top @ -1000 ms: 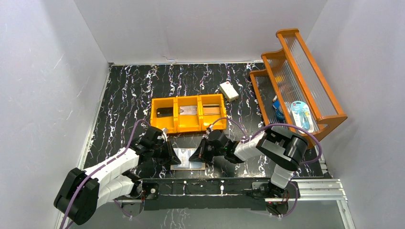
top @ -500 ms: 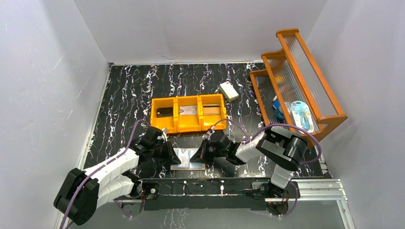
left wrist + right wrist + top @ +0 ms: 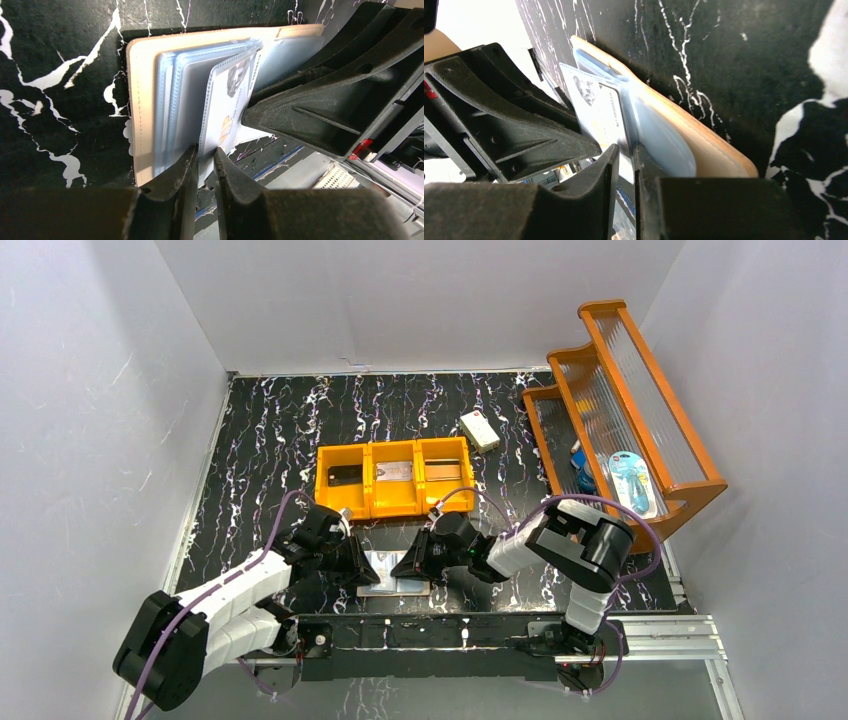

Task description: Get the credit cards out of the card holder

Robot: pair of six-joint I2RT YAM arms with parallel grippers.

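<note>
The card holder (image 3: 396,574) lies open near the table's front edge, peach outside (image 3: 142,100) and with pale blue pockets. One clear pocket leaf stands up from it with a white printed credit card (image 3: 227,115) inside. My left gripper (image 3: 206,150) is shut on the lower edge of that leaf. From the other side, my right gripper (image 3: 625,148) has its jaws a little apart, with the card's (image 3: 601,112) edge between the fingertips. The two grippers (image 3: 358,570) (image 3: 408,565) nearly touch over the holder (image 3: 694,135).
An orange three-compartment bin (image 3: 366,502) sits behind the holder, with a black card (image 3: 345,474), a silver card (image 3: 398,471) and one more card (image 3: 448,470) in it. A white box (image 3: 480,430) lies further back. A wooden rack (image 3: 625,410) stands at the right.
My right gripper's jaws have parted slightly, and that arm has edged a little to the left. My left gripper stays on the pocket leaf.
</note>
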